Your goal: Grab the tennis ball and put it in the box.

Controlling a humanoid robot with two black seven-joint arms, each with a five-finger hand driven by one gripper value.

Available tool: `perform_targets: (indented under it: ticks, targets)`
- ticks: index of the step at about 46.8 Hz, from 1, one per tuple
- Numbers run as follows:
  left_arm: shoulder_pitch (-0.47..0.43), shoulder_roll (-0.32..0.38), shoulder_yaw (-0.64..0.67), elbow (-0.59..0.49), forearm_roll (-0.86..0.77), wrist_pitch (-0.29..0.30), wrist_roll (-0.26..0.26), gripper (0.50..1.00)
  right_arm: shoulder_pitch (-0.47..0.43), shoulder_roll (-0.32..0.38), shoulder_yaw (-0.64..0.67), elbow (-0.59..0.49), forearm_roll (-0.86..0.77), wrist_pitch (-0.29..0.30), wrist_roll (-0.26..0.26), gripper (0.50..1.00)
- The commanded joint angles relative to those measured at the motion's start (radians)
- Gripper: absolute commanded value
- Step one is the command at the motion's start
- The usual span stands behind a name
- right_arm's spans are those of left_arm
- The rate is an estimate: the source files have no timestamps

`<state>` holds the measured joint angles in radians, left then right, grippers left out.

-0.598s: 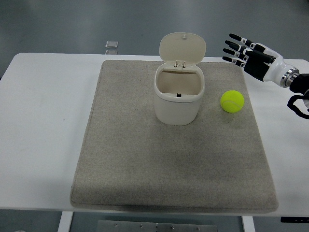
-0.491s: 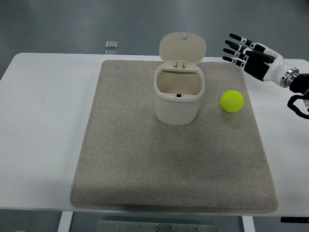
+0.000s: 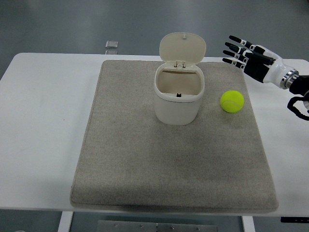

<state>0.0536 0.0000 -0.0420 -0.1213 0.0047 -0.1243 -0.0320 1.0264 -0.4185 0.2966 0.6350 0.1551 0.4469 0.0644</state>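
Robot hand above the ball, nothing held

The right robot hand [image 3: 246,54], fingers spread and empty, hovers at one o'clock from the tennis ball [image 3: 232,101], which lies on the mat [image 3: 145,164] at three o'clock of the open box [image 3: 178,99]. A glancing touch could roll the ball off.

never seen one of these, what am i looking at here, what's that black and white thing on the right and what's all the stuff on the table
That thing is a robot's right hand, with five fingers spread open. It holds nothing and hovers above the table's far right corner. The robot's left arm is out of sight.

The picture comes from a camera high on the robot itself, looking forward and down, so the table's near edge is at the bottom.

On the white table lies a grey mat. On the mat stands a cream box with its hinged lid flipped up, so it is open on top. To its right, apart from it, a yellow tennis ball lies on the mat, nearer to us than the hand. The job is to put the ball in the box; that is not yet done.
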Motion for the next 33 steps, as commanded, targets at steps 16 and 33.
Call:
perform_targets:
  ticks: [16,33]
  targets:
    - [0.000,0.000,0.001,0.000,0.000,0.000,0.000,0.996,0.004,0.000,-0.005,-0.012,-0.014,0.003,0.041,0.919]
    - [0.000,0.000,0.001,0.000,0.000,0.000,0.000,0.996,0.003,-0.013,-0.011,-0.021,-0.089,0.009,0.043,0.919]
